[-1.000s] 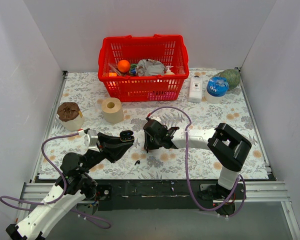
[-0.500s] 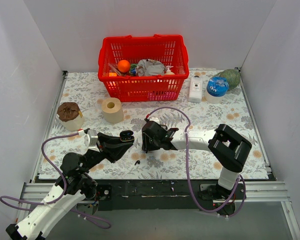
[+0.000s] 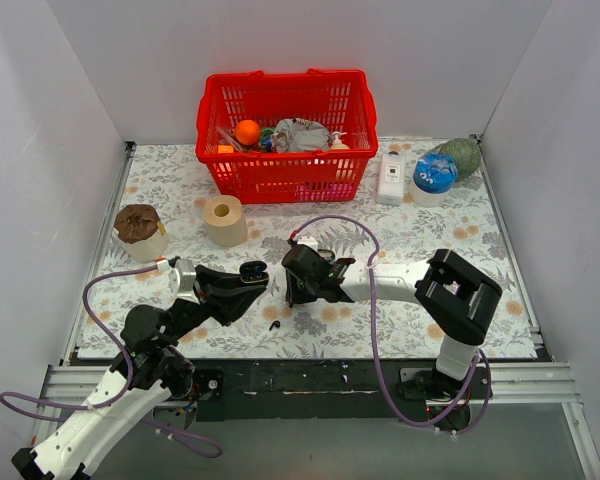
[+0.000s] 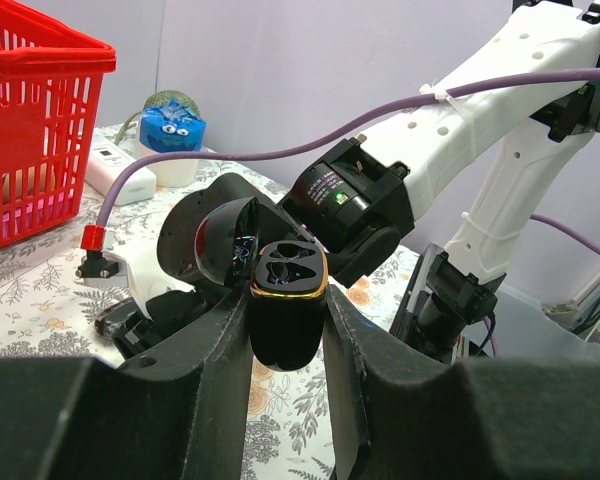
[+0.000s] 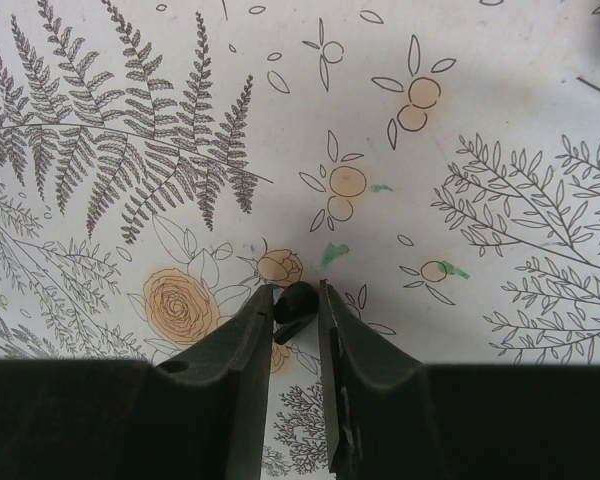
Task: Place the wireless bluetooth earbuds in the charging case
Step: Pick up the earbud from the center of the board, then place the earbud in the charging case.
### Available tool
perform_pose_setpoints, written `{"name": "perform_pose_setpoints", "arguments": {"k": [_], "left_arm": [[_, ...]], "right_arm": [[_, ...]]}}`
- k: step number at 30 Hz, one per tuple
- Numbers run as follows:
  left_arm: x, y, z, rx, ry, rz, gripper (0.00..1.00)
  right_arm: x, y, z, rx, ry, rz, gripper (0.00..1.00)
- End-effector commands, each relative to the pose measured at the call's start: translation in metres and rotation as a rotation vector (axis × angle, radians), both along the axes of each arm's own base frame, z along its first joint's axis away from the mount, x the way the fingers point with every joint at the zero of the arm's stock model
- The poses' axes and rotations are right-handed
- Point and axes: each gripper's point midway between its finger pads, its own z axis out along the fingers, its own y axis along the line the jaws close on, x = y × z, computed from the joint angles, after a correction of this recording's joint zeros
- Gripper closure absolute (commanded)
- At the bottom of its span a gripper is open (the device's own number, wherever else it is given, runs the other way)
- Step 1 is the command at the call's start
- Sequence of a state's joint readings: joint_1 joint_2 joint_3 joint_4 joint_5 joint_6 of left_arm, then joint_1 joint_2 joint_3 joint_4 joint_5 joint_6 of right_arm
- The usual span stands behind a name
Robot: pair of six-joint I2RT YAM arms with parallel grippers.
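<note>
Left claw (image 3: 250,276) is pressed onto the charging case (image 3: 252,268) and holds it above the counter (image 3: 430,230), a little left of the middle, as seen from above. The right claw (image 3: 291,297) points down at the counter just beside it, with only a narrow gap between the two. A second earbud (image 3: 274,324) lies free on the counter, in front of both claws and near the front edge. The red basket (image 3: 285,180) and the tape roll (image 3: 223,220) stand well apart at the back, so there is open room above and behind the claws.

From the left wrist, the charging case (image 4: 288,335) stands upright between the fingers (image 4: 230,345). Its lid (image 4: 225,240) is swung open to the left and the wells face up. Whether a bud already sits inside cannot be told. The right arm (image 4: 460,110) fills the space directly behind.

From the right wrist, the right claw (image 5: 296,312) is nearly together and pinches the earbud (image 5: 298,306) at its tips. Whether the bud is lifted or touches the counter is not clear.

The step in hand seems to be the pick-up of the first bud. The next move calls for a small lift and a short carry to the left, over the open case. The stem must then be lined up with a well. The claws are very close, so the path should be slow, and the loose bud should not be pushed toward the edge.
</note>
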State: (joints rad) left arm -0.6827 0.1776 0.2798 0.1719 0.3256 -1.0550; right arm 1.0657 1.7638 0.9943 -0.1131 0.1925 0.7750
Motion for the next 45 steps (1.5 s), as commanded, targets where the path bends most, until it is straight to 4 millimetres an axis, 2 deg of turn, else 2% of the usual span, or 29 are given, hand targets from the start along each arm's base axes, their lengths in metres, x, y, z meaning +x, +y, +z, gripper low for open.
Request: {"name": "perform_pose_setpoints", "arguments": {"k": [1, 9, 14, 23, 29, 37, 45], "left_arm": [[-0.006, 0.004, 0.019, -0.025, -0.034, -0.005, 1.00], [-0.005, 0.004, 0.021, -0.023, -0.037, -0.001, 1.00], [-0.005, 0.004, 0.023, -0.023, -0.041, 0.002, 1.00], [-0.001, 0.003, 0.024, -0.017, -0.032, 0.008, 1.00], [0.002, 0.002, 0.027, -0.018, -0.044, 0.020, 1.00], [0.009, -0.001, 0.035, -0.017, -0.065, 0.037, 1.00], [0.009, 0.007, 0.059, -0.052, -0.144, 0.072, 1.00]], "right_arm": [[-0.042, -0.053, -0.054, -0.250, 0.151, 0.035, 0.74], [-0.036, -0.055, -0.045, -0.256, 0.113, 0.040, 0.85], [-0.022, -0.058, -0.031, -0.285, 0.037, 0.036, 0.99], [-0.002, -0.063, 0.002, -0.286, -0.090, 0.023, 0.99], [0.016, -0.068, 0.045, -0.274, -0.217, -0.006, 0.99], [0.031, -0.070, 0.110, -0.224, -0.353, -0.009, 0.99], [0.045, -0.076, 0.193, -0.135, -0.539, -0.023, 0.99]]}}
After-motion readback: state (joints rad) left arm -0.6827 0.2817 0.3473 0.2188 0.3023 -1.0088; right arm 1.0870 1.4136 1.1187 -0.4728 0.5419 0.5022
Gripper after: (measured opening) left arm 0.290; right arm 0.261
